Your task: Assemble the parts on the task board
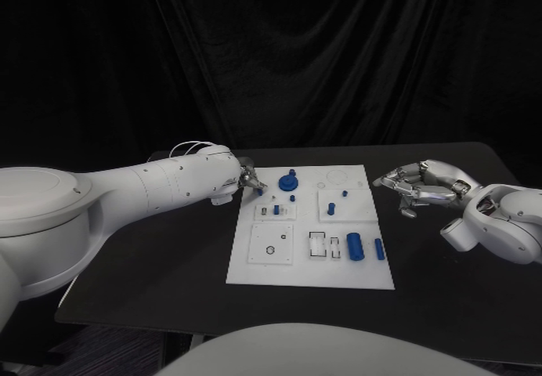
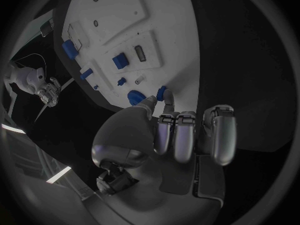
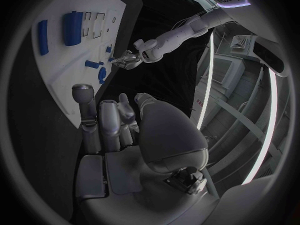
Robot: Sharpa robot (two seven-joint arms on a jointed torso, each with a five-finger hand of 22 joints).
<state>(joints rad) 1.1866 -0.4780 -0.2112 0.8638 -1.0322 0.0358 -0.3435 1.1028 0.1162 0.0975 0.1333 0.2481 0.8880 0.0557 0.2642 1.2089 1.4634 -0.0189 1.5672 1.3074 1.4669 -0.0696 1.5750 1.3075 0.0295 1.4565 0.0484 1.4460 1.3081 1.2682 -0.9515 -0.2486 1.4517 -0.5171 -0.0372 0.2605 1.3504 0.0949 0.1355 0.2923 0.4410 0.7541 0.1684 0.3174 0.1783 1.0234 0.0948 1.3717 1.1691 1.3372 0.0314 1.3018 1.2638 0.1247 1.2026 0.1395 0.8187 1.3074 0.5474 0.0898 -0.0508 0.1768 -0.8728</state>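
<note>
The white task board (image 1: 254, 262) lies in the middle of the black table. On it are a round blue knob (image 1: 288, 184), a short blue peg (image 1: 331, 208), a thick blue cylinder (image 1: 353, 245) and a slim blue bar (image 1: 380, 249). My left hand (image 1: 247, 180) hovers at the board's far left corner and pinches a small blue part (image 2: 162, 91) between thumb and a fingertip, just beside the knob (image 2: 134, 97). My right hand (image 1: 424, 186) hangs over the bare table to the right of the board, fingers curled in with nothing in them.
Small blue pieces (image 1: 278, 210) sit in the sub-plates near the board's far left, and white rectangular slots (image 1: 317, 245) lie by the thick cylinder. Bare black table (image 1: 158, 258) runs along both sides of the board. A black curtain hangs behind.
</note>
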